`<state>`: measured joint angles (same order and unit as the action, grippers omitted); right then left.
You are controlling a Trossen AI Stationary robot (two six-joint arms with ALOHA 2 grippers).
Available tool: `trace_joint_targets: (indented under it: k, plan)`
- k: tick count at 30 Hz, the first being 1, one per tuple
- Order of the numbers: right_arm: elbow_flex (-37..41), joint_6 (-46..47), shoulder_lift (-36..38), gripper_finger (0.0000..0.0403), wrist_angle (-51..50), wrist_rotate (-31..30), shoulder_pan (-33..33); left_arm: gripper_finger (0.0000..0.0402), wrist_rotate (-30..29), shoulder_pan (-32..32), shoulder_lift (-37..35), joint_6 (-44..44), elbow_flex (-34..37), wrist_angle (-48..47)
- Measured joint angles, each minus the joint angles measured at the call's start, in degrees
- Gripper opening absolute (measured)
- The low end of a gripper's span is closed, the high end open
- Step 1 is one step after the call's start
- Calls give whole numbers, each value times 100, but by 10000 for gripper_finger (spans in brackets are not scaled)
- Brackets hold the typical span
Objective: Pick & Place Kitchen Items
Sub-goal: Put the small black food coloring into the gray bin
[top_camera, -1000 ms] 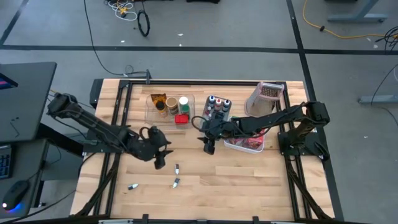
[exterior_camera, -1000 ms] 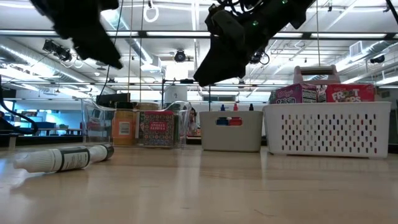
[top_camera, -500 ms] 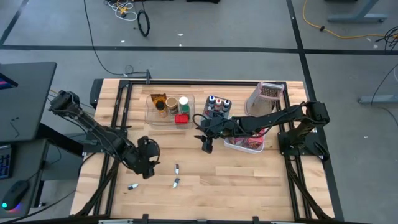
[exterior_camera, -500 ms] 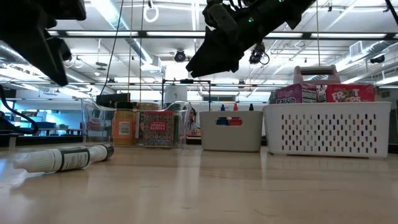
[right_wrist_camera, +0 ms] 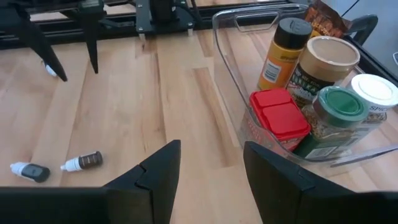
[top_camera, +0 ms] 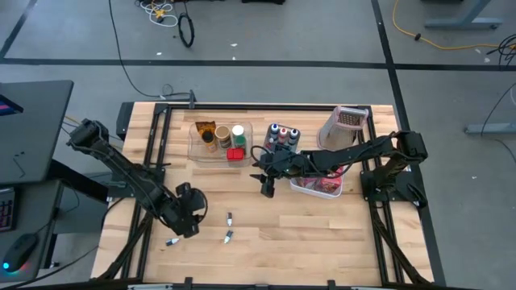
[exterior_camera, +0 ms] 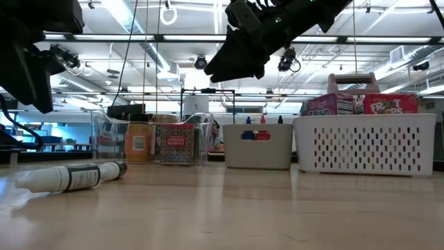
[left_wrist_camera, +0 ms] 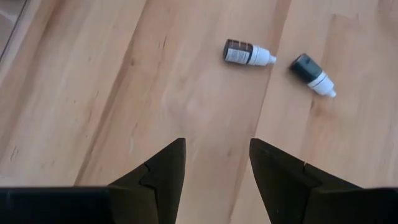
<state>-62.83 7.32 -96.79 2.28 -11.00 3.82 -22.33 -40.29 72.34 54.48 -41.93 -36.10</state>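
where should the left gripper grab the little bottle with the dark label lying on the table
Grip the dark-label bottle across its round body, coming straight down from above. It lies flat on the bare table, its white tip toward the second bottle and apart from it. The left gripper is open.

**Dark arms, matte wedge fingers**

Showing as two black, slender, multi-jointed arms in the high view, left arm (top_camera: 121,173) at middle left, right arm (top_camera: 355,153) at middle right. Ending in matte black fingers (left_wrist_camera: 163,171), broad, faceted and tapering to blunt tips at the frame's bottom. Reading as glossy dark silhouettes along the low view's top.
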Motion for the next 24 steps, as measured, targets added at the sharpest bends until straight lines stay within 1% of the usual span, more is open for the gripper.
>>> trace_joint_targets:
  k: [5, 16, 20, 24]
  plan:
    - [0, -95, 0, 201, -15, 0, 9, 187, 50, 0, 0, 129, 0, 0]
    - [0, -729, 0, 256, -6, -7, 17, 187, 29, 4, 0, 172, 0, 21]
    - [0, -845, 0, 260, -4, -10, 15, 187, -11, 4, 0, 328, 0, 144]
    - [0, -982, 0, 260, -2, -10, 15, 187, 10, 29, -2, 85, 0, 133]
